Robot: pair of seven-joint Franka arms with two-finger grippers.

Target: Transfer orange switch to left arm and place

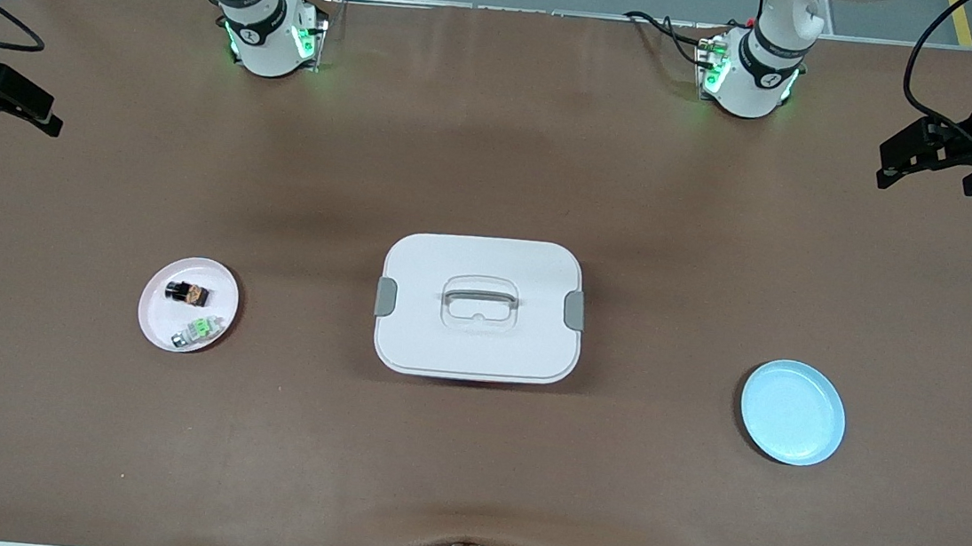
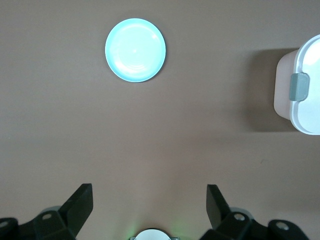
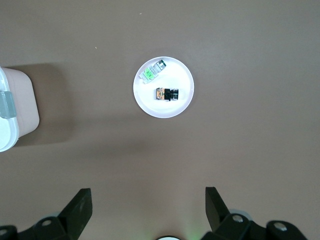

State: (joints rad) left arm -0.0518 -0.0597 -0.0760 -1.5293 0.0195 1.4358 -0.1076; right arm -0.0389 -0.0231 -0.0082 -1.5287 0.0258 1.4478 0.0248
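Right now we find the orange switch (image 1: 187, 291) lying on the pink plate (image 1: 156, 317), at the lower left of the front frame, toward the right arm's end of the tabletop (image 1: 465, 485). It shares the plate with a green and silver switch (image 1: 198, 331), which sits just beside it and nearer to the front camera. Its long axis runs roughly across the frame, black body toward the frame's left edge, orange end toward the box (image 1: 479, 307).

We judge the right arm the nearer one, so the first pick falls to it. The right pincer (image 1: 10, 101) hangs at the left edge of the front frame, above the edge of the tabletop, with its jaws spread wide and holding nothing; in the right wrist view the plate and both switches lie well ahead of its fingertips (image 3: 80, 202).

The left pincer (image 1: 916, 158) waits at the upper right of the front frame, jaws likewise wide apart and empty. The blue plate (image 1: 792, 412) lies at the lower right, bare, and the box stands between the two plates in mid-frame, so any handover has to clear it.
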